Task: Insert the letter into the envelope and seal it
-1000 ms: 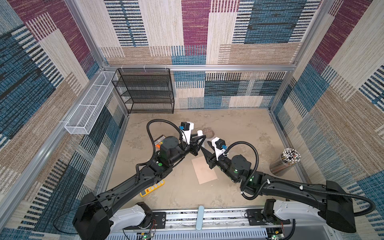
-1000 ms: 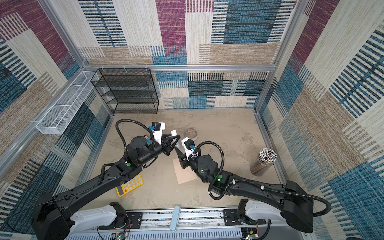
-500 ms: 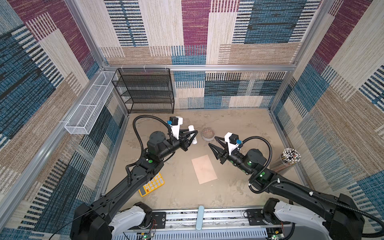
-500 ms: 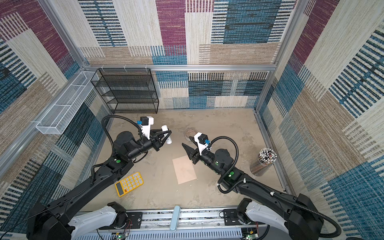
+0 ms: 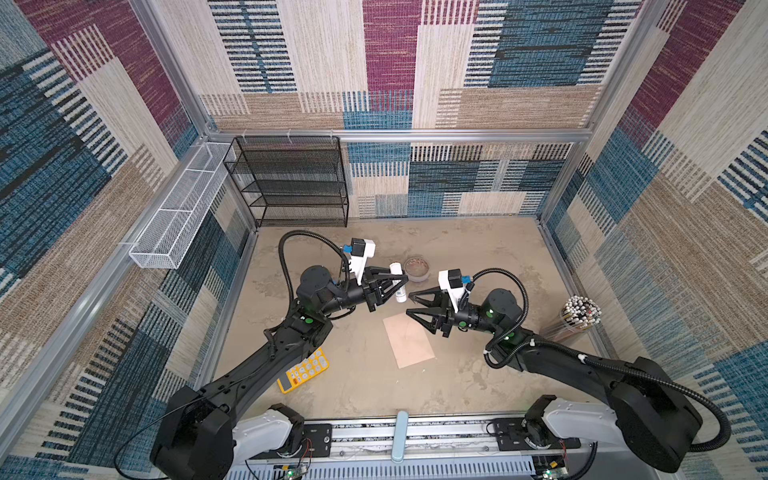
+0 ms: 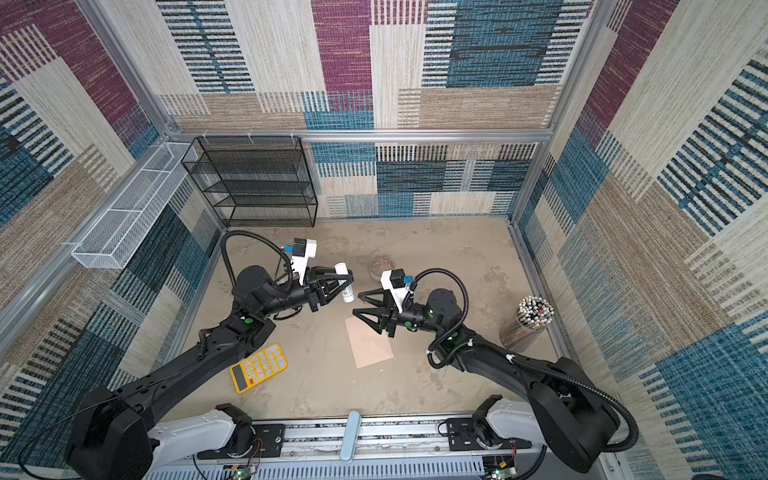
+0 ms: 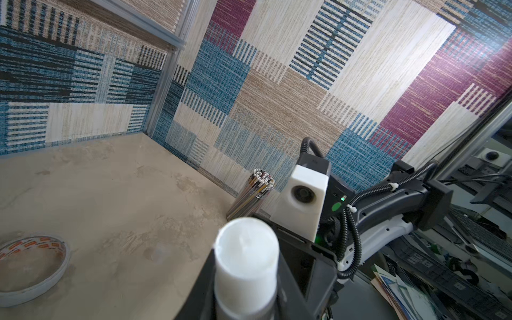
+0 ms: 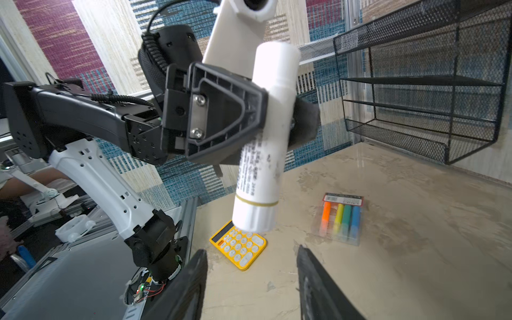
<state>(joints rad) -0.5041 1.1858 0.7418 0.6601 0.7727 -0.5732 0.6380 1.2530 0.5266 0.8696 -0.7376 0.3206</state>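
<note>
The peach envelope [image 5: 409,340] [image 6: 369,340] lies flat on the table in both top views. The letter is hidden in every view. My left gripper [image 5: 399,284] [image 6: 347,284] [image 7: 246,291] [image 8: 273,116] is shut on a white glue stick [image 5: 400,282] [image 6: 345,282] [image 7: 246,255] [image 8: 266,138], which it holds crosswise in the air beyond the envelope's far end. My right gripper [image 5: 408,304] [image 6: 356,303] [image 8: 251,249] faces the stick from a short way off. It hangs over the envelope's far corner, open, with nothing between its fingers.
A yellow calculator [image 5: 303,370] [image 6: 258,368] [image 8: 238,245] lies at the front left. A tape roll [image 5: 417,268] [image 7: 30,263] sits behind the grippers, and a cup of pencils [image 5: 579,313] [image 7: 255,191] stands at the right. A marker pack [image 8: 342,219] lies on the table. A black mesh shelf [image 5: 291,183] stands at the back left.
Over the last half second the two grippers have come closer together above the envelope's far end. The left still holds the glue stick. The right jaws have spread a little wider.
</note>
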